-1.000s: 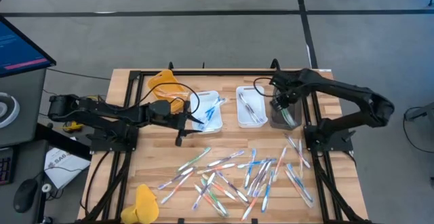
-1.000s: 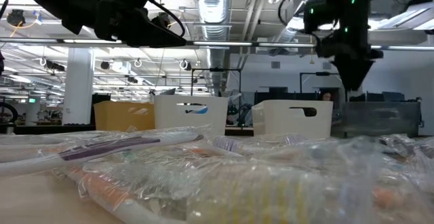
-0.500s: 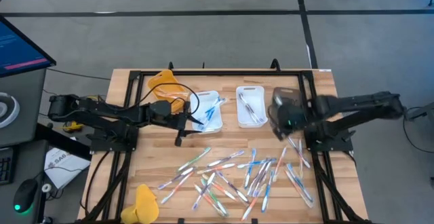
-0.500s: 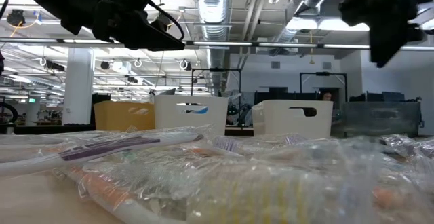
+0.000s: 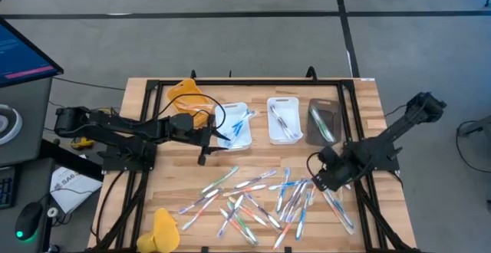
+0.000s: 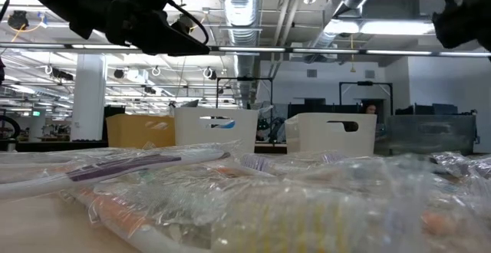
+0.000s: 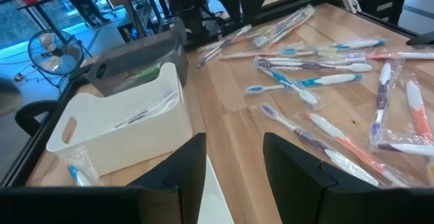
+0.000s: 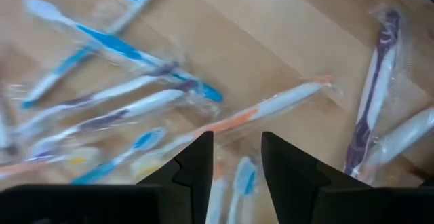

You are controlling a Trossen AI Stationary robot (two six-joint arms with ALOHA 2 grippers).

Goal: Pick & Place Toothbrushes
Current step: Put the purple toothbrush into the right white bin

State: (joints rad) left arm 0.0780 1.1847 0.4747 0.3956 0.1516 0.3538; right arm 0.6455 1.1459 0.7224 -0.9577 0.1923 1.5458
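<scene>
Several wrapped toothbrushes (image 5: 268, 195) lie scattered flat on the near half of the wooden table. They also show in the left wrist view (image 7: 325, 81) and the right wrist view (image 8: 135, 58). More lie in the two white trays (image 5: 234, 126) (image 5: 284, 119) and the dark tray (image 5: 323, 123). My right gripper (image 5: 322, 176) hangs open above the right part of the pile; its fingers (image 8: 237, 170) stand over an orange-handled toothbrush (image 8: 271, 108) without touching it. My left gripper (image 5: 205, 149) waits open (image 7: 234, 176) beside the left white tray.
A yellow tray (image 5: 185, 95) sits near the far left of the table and another yellow piece (image 5: 165, 228) at the near left edge. A black frame (image 5: 146, 130) borders the table. The bare wood (image 5: 184, 169) left of the pile is free.
My right gripper has swung from above the dark tray toward the table's near edge and dropped lower over the scattered toothbrushes. The left arm and the toothbrushes have kept still.
</scene>
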